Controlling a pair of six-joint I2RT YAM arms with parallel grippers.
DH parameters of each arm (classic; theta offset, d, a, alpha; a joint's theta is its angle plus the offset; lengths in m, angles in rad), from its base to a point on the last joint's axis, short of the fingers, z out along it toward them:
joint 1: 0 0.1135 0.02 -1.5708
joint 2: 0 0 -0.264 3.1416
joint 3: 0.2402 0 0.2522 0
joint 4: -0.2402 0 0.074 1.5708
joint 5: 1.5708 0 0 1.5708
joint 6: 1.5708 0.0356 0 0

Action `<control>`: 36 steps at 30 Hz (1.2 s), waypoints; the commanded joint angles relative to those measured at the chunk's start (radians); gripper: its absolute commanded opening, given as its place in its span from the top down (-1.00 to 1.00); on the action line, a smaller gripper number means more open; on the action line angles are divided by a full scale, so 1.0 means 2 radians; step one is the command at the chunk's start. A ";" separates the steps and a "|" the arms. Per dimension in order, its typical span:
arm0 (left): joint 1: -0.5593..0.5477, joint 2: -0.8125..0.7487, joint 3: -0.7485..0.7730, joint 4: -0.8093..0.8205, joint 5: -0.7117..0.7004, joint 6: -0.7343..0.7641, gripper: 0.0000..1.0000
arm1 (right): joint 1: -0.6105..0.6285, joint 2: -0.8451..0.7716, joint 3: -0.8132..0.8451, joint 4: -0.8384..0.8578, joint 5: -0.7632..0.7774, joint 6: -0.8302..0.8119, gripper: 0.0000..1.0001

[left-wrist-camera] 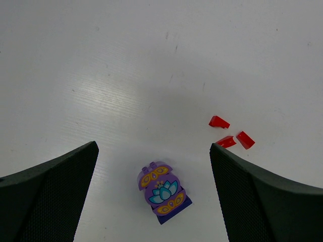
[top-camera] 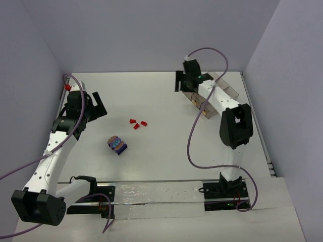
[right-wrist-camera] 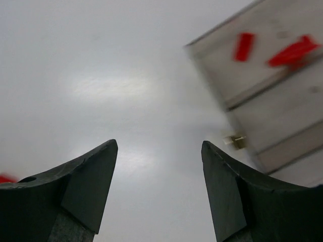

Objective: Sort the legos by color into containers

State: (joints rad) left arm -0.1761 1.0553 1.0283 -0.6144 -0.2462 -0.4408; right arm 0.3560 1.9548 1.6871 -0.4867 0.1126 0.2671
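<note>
Three red legos [top-camera: 137, 123] lie together mid-table; in the left wrist view they show as small wedges [left-wrist-camera: 226, 141] just beyond my right finger. A purple and blue lego clump [top-camera: 117, 144] with a lotus print [left-wrist-camera: 162, 191] lies on the table below and between the fingers of my left gripper [left-wrist-camera: 153, 146], which is open and hovers above it [top-camera: 94, 112]. The clear tray of containers [top-camera: 228, 89] stands at the back right, partly under the right arm. My right gripper [right-wrist-camera: 159, 143] is open and empty, just left of the tray [right-wrist-camera: 217, 70]. Two red legos [right-wrist-camera: 244, 46] lie in one compartment.
A small tan tab [right-wrist-camera: 235, 141] sits on the tray's near wall. A red bit [right-wrist-camera: 5, 178] peeks in at the left edge of the right wrist view. White walls close in the table on three sides. Purple cables loop off both arms.
</note>
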 commanded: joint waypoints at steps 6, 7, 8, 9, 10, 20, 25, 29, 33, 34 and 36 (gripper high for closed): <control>-0.002 -0.014 0.008 0.003 -0.003 0.002 -0.99 | 0.163 -0.014 -0.072 0.052 -0.045 -0.032 -0.67; -0.002 -0.014 0.006 0.003 -0.002 0.002 -0.99 | 0.172 -0.008 -0.072 0.051 -0.045 -0.032 -0.67; -0.003 -0.016 0.005 0.004 -0.002 0.003 -0.99 | 0.182 -0.001 -0.071 0.051 -0.047 -0.036 -0.66; -0.003 -0.018 0.004 0.004 -0.002 0.003 -0.99 | 0.190 0.007 -0.068 0.048 -0.047 -0.046 -0.64; -0.003 -0.020 0.003 0.003 -0.002 0.003 -0.99 | 0.194 0.014 -0.063 0.043 -0.045 -0.058 -0.61; -0.002 -0.030 -0.002 0.002 -0.001 0.000 -0.99 | 0.212 0.074 -0.019 0.015 -0.045 -0.117 -0.42; -0.002 -0.032 -0.003 0.001 -0.001 -0.001 -0.99 | 0.218 0.097 -0.003 0.013 -0.037 -0.119 -0.31; -0.002 -0.034 -0.003 0.000 -0.003 0.002 -0.99 | 0.221 0.112 0.007 0.022 -0.019 -0.109 -0.22; -0.002 -0.032 -0.002 -0.001 -0.004 0.001 -0.99 | 0.224 0.132 0.022 0.023 -0.010 -0.102 -0.10; -0.002 -0.032 -0.002 0.000 -0.003 0.002 -0.99 | 0.225 0.135 0.025 0.022 -0.010 -0.102 -0.09; -0.002 -0.034 -0.003 -0.001 -0.005 0.002 -0.99 | 0.226 0.139 0.029 0.021 -0.011 -0.101 -0.05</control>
State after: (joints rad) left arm -0.1761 1.0090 1.0214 -0.6252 -0.2470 -0.4404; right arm 0.7958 2.2107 1.6905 -0.4562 0.0680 0.0584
